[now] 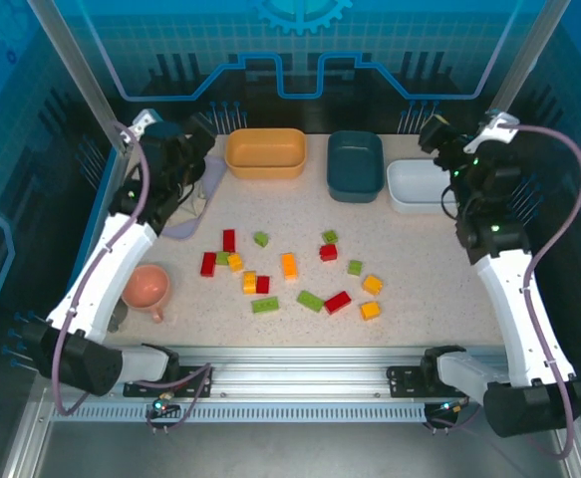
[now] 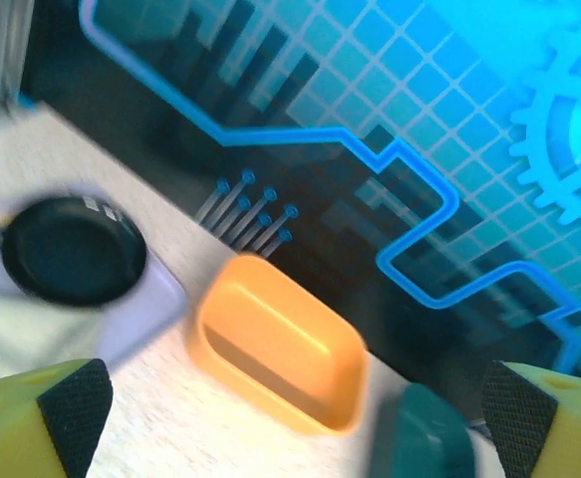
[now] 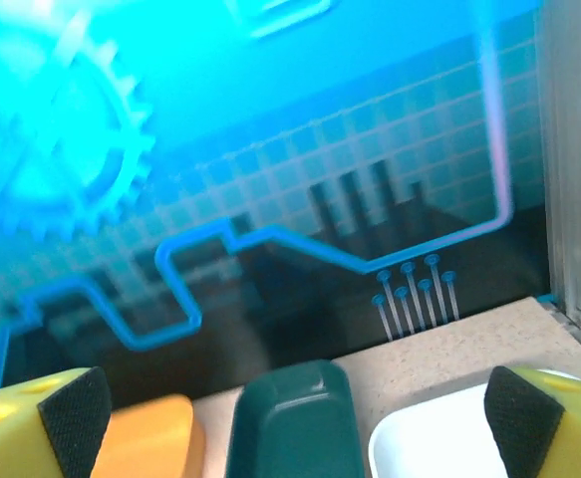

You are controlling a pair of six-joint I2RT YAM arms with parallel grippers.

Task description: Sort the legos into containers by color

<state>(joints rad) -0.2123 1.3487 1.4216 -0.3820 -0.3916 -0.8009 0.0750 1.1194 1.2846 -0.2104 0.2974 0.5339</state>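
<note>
Centre of frame: legos seen scattered on table, red, green and yellow-orange mixed, none lifted. Beyond, along upper table edge, left to right: orange-yellow bin, dark teal bin, white bin, all seen bare inside. Upper left, left gripper; upper right, right gripper; fingers of both spread wide, nothing grasped. Sorting judged not begun; every brick left to be placed.
</note>
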